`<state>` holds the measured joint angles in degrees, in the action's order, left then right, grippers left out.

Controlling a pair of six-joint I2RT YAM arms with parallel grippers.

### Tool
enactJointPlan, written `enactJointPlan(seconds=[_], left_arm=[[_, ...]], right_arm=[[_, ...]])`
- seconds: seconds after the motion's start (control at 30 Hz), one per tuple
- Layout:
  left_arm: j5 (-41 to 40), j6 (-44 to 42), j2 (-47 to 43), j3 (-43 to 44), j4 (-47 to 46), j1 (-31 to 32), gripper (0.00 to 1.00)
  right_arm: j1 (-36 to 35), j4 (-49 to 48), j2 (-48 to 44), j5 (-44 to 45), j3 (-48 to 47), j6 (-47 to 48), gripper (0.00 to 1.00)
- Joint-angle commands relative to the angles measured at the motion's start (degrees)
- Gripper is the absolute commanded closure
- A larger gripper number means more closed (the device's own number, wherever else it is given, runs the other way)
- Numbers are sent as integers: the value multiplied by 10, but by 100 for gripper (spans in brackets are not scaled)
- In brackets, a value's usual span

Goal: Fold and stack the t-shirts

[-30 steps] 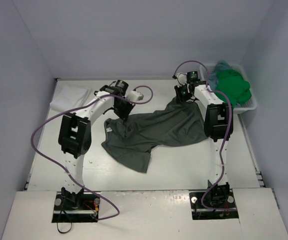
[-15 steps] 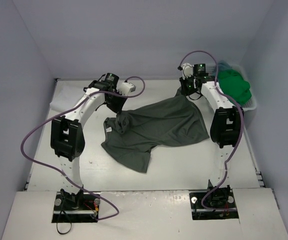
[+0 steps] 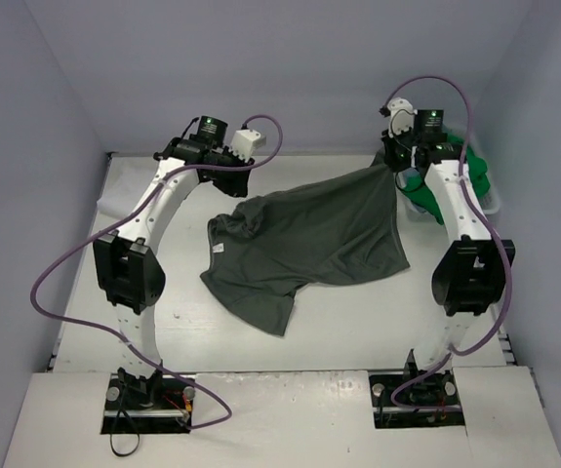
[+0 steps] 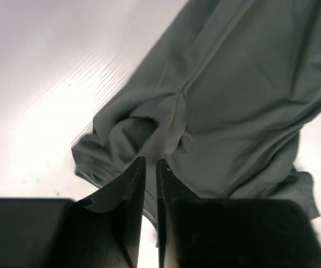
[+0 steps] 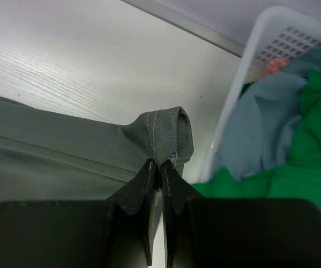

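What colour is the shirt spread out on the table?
The shirt is dark grey, clearest in the top external view.

Setting: robotics laboratory test cell. Evidence: white table (image 3: 358, 322) boxed on three sides by plain pale-lilac walls (image 3: 290, 68); left arm (image 3: 129, 273) and right arm (image 3: 470, 273) bolted at its near edge; purple cables (image 3: 33, 292) looping loose.

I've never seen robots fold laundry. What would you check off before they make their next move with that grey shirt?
1. Right gripper pinches a corner of the dark grey shirt: ok.
2. Left gripper holds cloth: cannot tell; fingers nearly meet, shirt bunched beyond them.
3. Shirt lies flat: not ok, crumpled on the left arm's side.
4. Pinched corner apart from the basket: ok, but close.
5. Green shirt inside basket: ok.
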<state>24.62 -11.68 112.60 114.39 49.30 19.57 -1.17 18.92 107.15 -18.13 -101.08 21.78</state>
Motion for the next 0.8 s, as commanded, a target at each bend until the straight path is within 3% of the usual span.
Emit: enactJointPlan(seconds=[0.0,0.1,0.13,0.27,0.53,0.77], left_arm=[[77,29,-12,49,5,4,84],[124,31,24,74,22,12,58],[134,33,42,78,32,16,54],[146,24,54,55,33,40,53],[-31,-27,57,-61,-51,52,53],[-121,-25,83,-43,-119,48,53]], right_arm=[[10,-14,-49,17,18,11,100],[10,-14,-63,15,31,12,100],[9,-14,-68,15,37,12,100],[9,-15,-75,12,47,15,100],[9,-15,-64,-9,60,10,100],[9,-16,-62,-18,70,8,100]])
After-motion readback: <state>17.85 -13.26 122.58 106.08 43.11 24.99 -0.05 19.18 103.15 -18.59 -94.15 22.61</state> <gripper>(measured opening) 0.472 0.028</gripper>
